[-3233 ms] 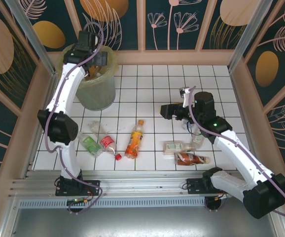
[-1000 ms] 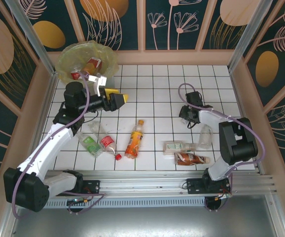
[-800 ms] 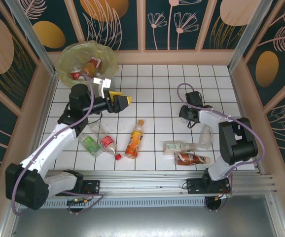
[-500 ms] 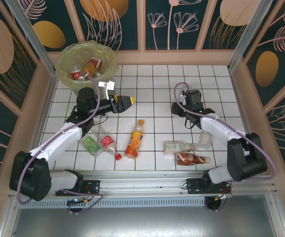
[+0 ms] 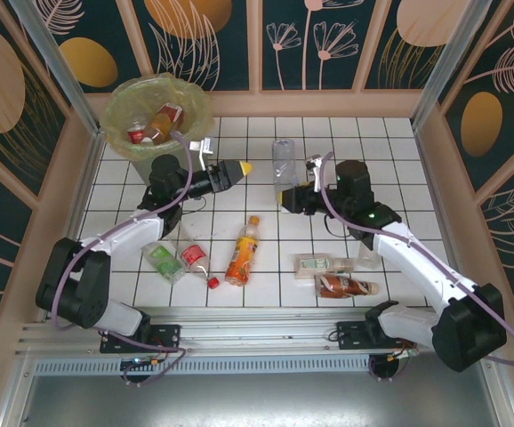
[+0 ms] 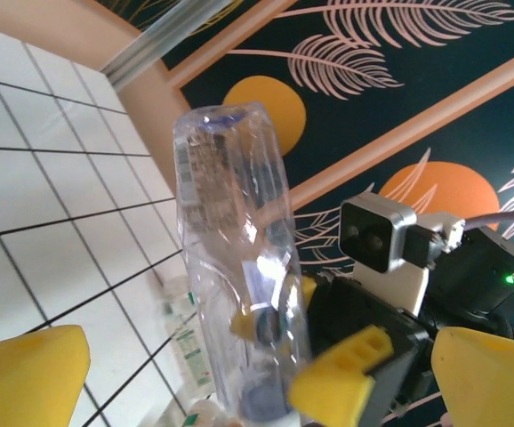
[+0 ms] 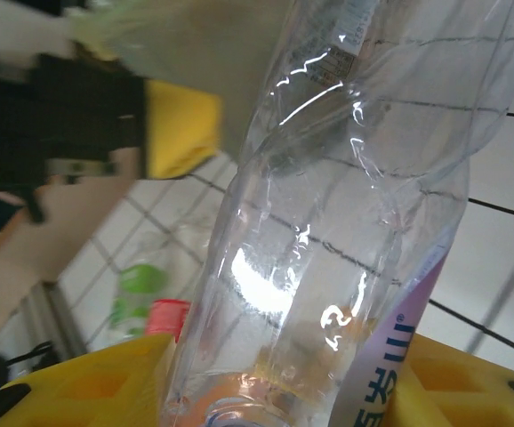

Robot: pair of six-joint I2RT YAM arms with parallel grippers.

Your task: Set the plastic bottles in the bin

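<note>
My right gripper is shut on the neck end of a clear, label-less-looking plastic bottle, held level above the tiles. My left gripper is open, level with that bottle and just left of it, its yellow fingers spread on either side without touching. The bin stands at the far left corner with several bottles inside. On the floor lie an orange bottle, a green-labelled one, a red one, a white-labelled one and a red-brown one.
Another clear bottle lies partly under the right forearm. Patterned walls and wooden rails enclose the tiled floor on three sides. The left arm stretches high above the floor, behind the bottles at the left. Open tiles lie along the back between bin and right wall.
The right gripper has swung left and now holds a clear bottle level. The left gripper has reached further right, toward that bottle, and away from the bin.
</note>
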